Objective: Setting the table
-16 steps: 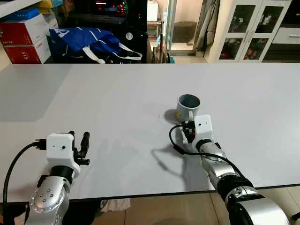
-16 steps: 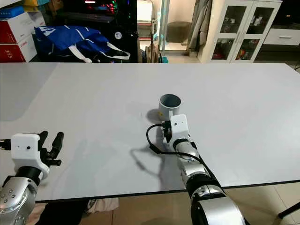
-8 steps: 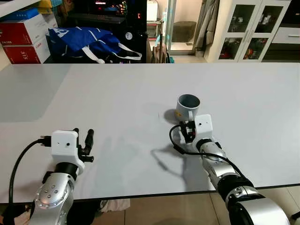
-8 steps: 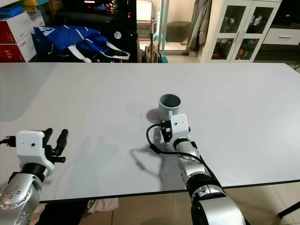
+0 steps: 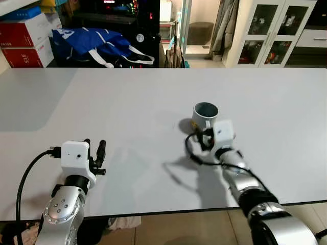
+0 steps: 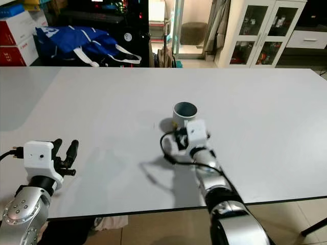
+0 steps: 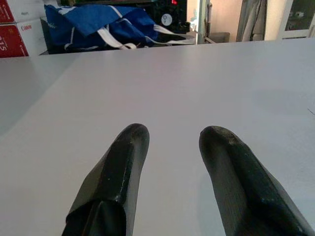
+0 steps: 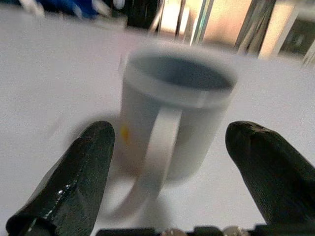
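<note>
Right end effector [image 5: 208,137] sat just in front of the mug [image 5: 204,117] on the white counter [image 5: 153,102]. Left end effector [image 5: 95,152] hung over the counter's near edge, well apart from the mug, fingers spread and holding nothing. A blue bag [image 5: 97,45] lay past the counter's far edge.

From the left wrist, two black fingers [image 7: 120,172] stood apart over the bare counter.

From the right wrist, the fingers [image 8: 83,167] were wide open on both sides of the mug's handle, gripping nothing.
</note>
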Tool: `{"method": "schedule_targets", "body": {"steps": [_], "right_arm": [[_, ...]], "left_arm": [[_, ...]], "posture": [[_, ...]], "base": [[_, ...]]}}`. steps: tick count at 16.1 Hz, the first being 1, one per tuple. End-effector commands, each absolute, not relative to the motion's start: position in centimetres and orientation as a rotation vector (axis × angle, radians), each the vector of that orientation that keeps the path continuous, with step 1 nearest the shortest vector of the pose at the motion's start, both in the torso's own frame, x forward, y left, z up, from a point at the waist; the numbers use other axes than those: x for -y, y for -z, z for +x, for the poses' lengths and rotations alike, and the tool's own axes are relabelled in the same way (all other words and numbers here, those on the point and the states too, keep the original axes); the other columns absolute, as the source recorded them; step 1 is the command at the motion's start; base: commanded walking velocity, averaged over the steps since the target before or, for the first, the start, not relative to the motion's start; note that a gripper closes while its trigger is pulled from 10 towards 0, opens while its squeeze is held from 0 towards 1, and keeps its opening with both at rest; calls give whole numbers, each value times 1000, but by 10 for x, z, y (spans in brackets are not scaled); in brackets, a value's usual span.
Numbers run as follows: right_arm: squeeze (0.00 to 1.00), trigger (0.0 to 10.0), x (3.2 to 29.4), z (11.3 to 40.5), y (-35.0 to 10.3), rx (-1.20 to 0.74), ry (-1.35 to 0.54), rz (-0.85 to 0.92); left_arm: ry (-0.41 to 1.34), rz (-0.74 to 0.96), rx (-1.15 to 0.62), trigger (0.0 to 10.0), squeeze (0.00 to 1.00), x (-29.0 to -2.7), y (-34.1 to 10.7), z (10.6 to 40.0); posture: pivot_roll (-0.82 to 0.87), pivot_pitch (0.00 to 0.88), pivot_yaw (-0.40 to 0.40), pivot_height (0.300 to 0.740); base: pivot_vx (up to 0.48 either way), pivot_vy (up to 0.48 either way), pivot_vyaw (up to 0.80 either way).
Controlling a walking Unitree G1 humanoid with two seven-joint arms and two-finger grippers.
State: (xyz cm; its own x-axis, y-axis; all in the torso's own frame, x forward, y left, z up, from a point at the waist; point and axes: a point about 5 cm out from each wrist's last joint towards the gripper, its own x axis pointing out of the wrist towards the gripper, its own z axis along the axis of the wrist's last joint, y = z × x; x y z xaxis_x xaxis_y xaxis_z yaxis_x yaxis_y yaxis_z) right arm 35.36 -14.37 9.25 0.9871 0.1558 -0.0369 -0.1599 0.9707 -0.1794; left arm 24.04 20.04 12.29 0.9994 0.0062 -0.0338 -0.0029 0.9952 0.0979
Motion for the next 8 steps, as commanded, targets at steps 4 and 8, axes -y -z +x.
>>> {"method": "schedule_targets", "body": {"steps": [4,8], "right_arm": [[0,10000,179,337,-101,65,-114,-246],[0,10000,204,306,-95,50,-44,-269]], "left_arm": [[20,95,-46,10000,0,-195,-115,246],[68,91,-50,10000,0,-187,-111,258]], "posture": [[37,0,-11,735],[-33,0,8,735]], "base": [[0,0,0],[0,0,0]]}}
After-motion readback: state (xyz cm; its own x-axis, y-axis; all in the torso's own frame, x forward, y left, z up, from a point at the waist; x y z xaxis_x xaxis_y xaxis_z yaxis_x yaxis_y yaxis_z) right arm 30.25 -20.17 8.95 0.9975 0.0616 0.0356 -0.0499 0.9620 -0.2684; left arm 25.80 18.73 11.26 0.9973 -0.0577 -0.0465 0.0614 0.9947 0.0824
